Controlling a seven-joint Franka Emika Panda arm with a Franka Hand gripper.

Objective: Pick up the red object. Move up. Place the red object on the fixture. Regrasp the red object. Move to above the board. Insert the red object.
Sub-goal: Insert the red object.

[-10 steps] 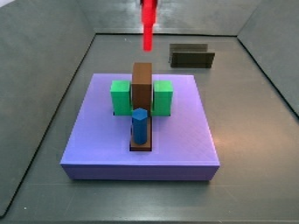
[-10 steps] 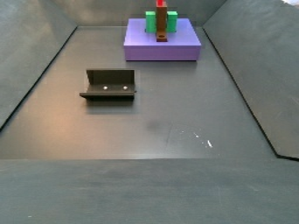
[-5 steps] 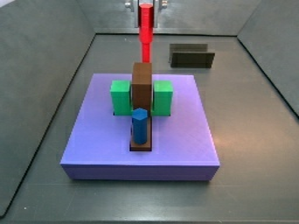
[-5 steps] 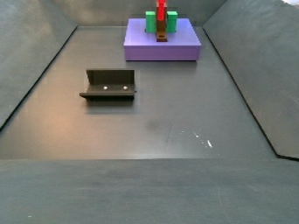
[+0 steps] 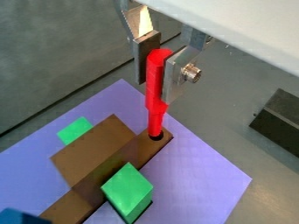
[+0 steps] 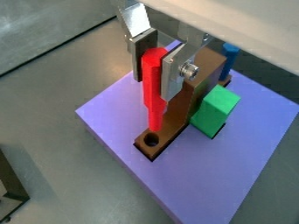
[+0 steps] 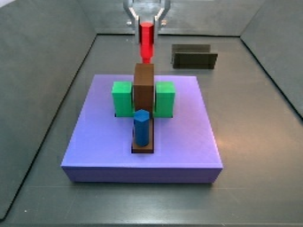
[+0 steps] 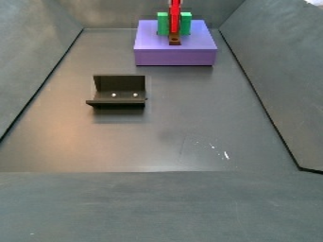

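Wrist views show you the red object, a slim bright red peg standing upright, its lower tip just above the round hole at the end of the brown bar on the board. It sits lower than half a second ago. Your tool clamps the peg's top between its plates.

Frame edges crop the gripper and the fixture.
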